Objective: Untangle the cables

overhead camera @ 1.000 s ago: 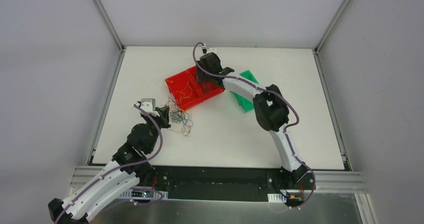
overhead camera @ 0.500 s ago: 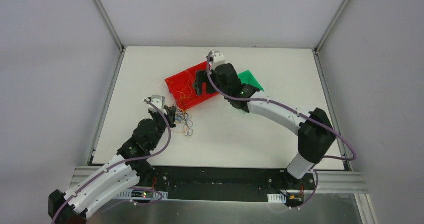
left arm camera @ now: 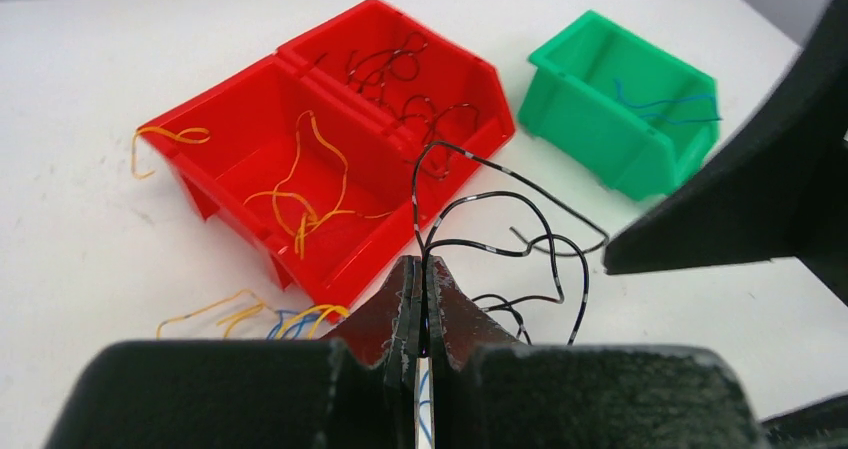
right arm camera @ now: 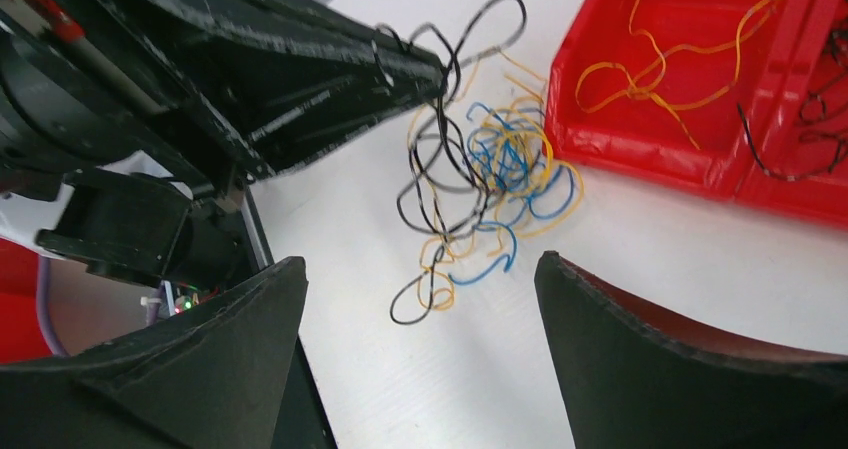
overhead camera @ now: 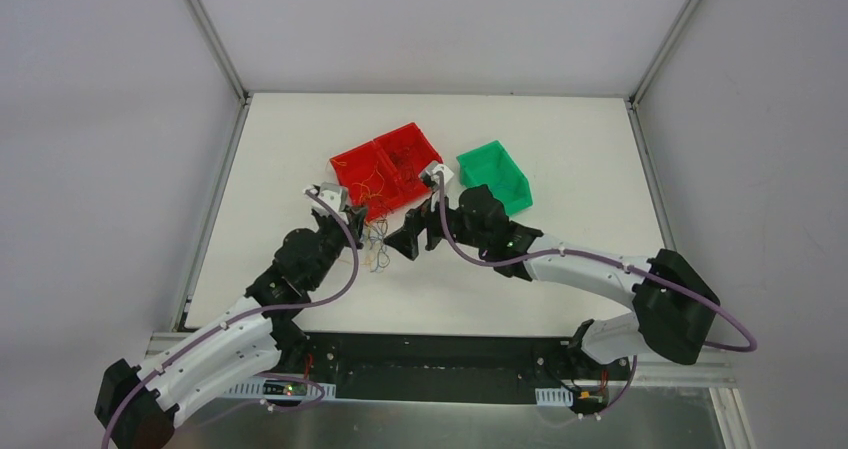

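L gripper (left arm camera: 420, 281) clamped tight on a dark strand of the cables (right arm camera: 490, 169). The clump sits on the table (overhead camera: 290, 149) just in front of the red bin (left arm camera: 335, 259). R gripper (right arm camera: 418, 267) has jaws wide apart, hovering over the clump, prob. not touching it. Loose strands also lie in red bin and green bin (left arm camera: 590, 119).

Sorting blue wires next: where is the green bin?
In the top view the green bin sits right of the red double bin, apart from it, beyond the right pincer.
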Controlling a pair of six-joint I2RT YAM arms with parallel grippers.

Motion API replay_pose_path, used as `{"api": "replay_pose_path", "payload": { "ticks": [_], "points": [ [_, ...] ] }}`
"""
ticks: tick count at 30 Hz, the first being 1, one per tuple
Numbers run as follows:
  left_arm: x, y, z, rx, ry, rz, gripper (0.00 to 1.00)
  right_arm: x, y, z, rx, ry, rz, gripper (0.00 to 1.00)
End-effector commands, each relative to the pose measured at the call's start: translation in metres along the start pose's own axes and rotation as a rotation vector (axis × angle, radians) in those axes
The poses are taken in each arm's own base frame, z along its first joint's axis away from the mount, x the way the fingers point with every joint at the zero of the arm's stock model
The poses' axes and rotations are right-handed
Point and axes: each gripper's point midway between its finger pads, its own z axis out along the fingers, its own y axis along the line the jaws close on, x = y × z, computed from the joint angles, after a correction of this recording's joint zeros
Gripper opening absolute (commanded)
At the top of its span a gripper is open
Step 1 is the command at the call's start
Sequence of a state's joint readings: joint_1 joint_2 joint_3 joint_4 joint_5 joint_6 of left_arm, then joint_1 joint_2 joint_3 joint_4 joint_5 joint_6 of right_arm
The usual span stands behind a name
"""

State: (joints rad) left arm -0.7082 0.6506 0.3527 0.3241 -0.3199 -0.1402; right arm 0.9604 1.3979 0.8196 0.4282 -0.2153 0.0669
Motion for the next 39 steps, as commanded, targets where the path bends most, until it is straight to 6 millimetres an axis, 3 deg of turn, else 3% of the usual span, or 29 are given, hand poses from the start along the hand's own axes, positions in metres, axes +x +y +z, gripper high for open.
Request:
{"api": "replay_pose_path", "payload": {
  "ticks": [1, 6, 10, 12, 13, 14, 16, 19, 23, 25, 31, 39],
  "points": [
    [-0.023, -0.027, -0.003, 0.157, -0.12, 0.015, 0.0, -0.031, 0.025, 0.005, -0.097, -0.12, -0.046, 0.88],
    [-0.028, -0.059, -0.011, 0.338, -0.12, 0.006, 0.0, -0.03, 0.015, 0.019, -0.032, -0.117, -0.063, 0.87],
    [-0.036, -0.085, -0.021, 0.484, -0.119, -0.01, 0.0, -0.029, 0.011, 0.025, -0.012, -0.11, -0.058, 0.81],
    [-0.038, -0.093, -0.024, 0.529, -0.117, -0.025, 0.05, -0.029, 0.011, 0.025, -0.005, -0.11, -0.058, 0.61],
    [-0.039, -0.095, -0.025, 0.535, -0.113, -0.039, 0.1, -0.029, 0.011, 0.025, -0.005, -0.113, -0.058, 0.37],
    [-0.039, -0.095, -0.024, 0.531, -0.108, -0.054, 0.16, -0.03, 0.011, 0.024, -0.002, -0.119, -0.057, 0.2],
    [-0.04, -0.085, -0.021, 0.467, -0.098, -0.09, 0.36, -0.034, 0.006, 0.021, 0.026, -0.142, -0.053, 0.02],
    [-0.036, -0.052, -0.015, 0.275, -0.102, -0.126, 0.64, -0.04, -0.005, 0.015, 0.091, -0.19, -0.042, 0.0],
    [-0.024, -0.004, -0.015, 0.035, -0.143, -0.14, 0.9, -0.051, -0.02, 0.001, 0.179, -0.273, -0.024, 0.0],
    [-0.016, 0.011, -0.014, -0.04, -0.136, -0.119, 0.98, -0.058, -0.029, -0.009, 0.233, -0.333, -0.01, 0.0],
    [0.007, 0.002, 0.0, -0.002, -0.037, 0.019, 0.99, -0.07, -0.056, -0.039, 0.369, -0.471, 0.051, 0.0],
    [0.048, -0.036, 0.02, 0.226, 0.109, 0.228, 0.96, -0.078, -0.081, -0.063, 0.45, -0.541, 0.127, 0.0]
  ]
}}
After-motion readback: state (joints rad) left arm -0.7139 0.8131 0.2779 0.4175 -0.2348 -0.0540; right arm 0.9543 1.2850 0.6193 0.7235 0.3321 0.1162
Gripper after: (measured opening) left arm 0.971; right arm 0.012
